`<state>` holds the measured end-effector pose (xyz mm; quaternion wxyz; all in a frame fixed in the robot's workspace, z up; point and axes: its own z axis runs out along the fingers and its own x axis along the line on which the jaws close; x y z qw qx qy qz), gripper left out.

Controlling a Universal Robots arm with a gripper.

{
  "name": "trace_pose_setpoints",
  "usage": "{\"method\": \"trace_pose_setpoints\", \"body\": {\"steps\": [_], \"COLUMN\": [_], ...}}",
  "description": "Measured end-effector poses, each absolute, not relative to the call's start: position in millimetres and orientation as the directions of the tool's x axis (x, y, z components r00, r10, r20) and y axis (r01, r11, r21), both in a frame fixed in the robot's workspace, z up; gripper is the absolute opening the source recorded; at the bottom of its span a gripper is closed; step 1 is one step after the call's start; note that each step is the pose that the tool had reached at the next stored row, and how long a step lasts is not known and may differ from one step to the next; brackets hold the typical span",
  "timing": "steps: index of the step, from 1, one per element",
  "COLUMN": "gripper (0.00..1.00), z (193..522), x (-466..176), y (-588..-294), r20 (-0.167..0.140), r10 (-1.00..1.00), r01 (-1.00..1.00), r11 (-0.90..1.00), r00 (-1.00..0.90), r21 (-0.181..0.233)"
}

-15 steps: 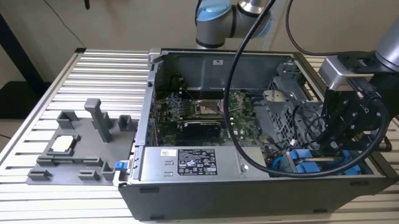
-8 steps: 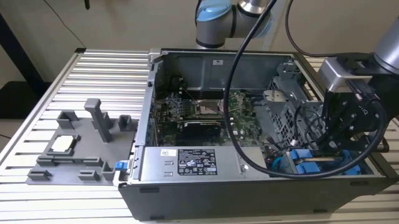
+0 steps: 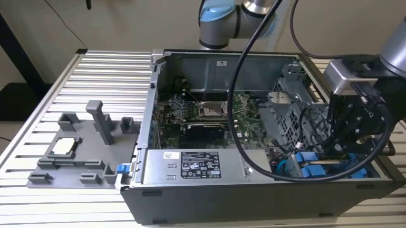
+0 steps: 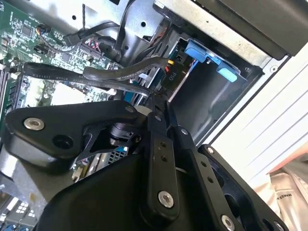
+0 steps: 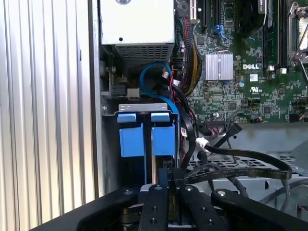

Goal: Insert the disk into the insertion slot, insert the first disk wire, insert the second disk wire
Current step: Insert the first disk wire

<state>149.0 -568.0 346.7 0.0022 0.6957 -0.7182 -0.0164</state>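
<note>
Already the disk (image 5: 147, 139), in its blue carrier, sits inside the insertion slot (image 5: 144, 107) at a corner of the open computer case (image 3: 190, 199); the gripper (image 4: 158, 103) hangs just beside it, closed on the end of a flat black wire (image 4: 57, 73); the case stands on the slatted bench (image 3: 95, 71).

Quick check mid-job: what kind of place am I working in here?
Most likely a robot assembly test cell in a lab, not an office: an open desktop computer case lies on a slotted aluminium bench, with a grey fixture tray beside it and the robot arm rising behind.
</note>
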Motion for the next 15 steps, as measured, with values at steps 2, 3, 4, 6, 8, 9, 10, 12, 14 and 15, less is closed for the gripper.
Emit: {"method": "trace_pose_setpoints", "body": {"steps": [2, 3, 4, 6, 8, 9, 10, 12, 14, 15], "gripper": [0.16, 0.16, 0.16, 0.16, 0.16, 0.16, 0.16, 0.16, 0.16, 0.16], "z": [346.2, 345.9, 345.6, 345.1, 344.6, 344.5, 344.3, 344.0, 343.5, 343.3], "x": [148.9, 148.9, 148.9, 148.9, 149.0, 148.9, 148.8, 148.5, 148.0, 147.7], "y": [-568.1, -568.0, -568.0, -568.1, -568.1, -568.1, -568.1, -568.1, -568.1, -568.1], "r20": [-0.02, -0.02, -0.02, -0.021, -0.023, -0.025, -0.027, -0.029, -0.029, -0.029], "r10": [-0.999, -0.999, -0.999, -0.999, -0.999, -0.999, -0.999, -0.999, -0.999, -0.999], "r01": [-0.999, -0.999, -0.999, -0.999, -0.999, -0.999, -0.999, -0.999, -0.999, -0.999], "r11": [0.032, 0.032, 0.032, 0.032, 0.032, 0.032, 0.032, 0.032, 0.032, 0.032], "r00": [-0.032, -0.032, -0.032, -0.032, -0.032, -0.032, -0.032, -0.032, -0.032, -0.032], "r21": [0.025, 0.023, 0.021, 0.017, 0.011, 0.009, 0.007, 0.004, 0.003, 0.002]}}
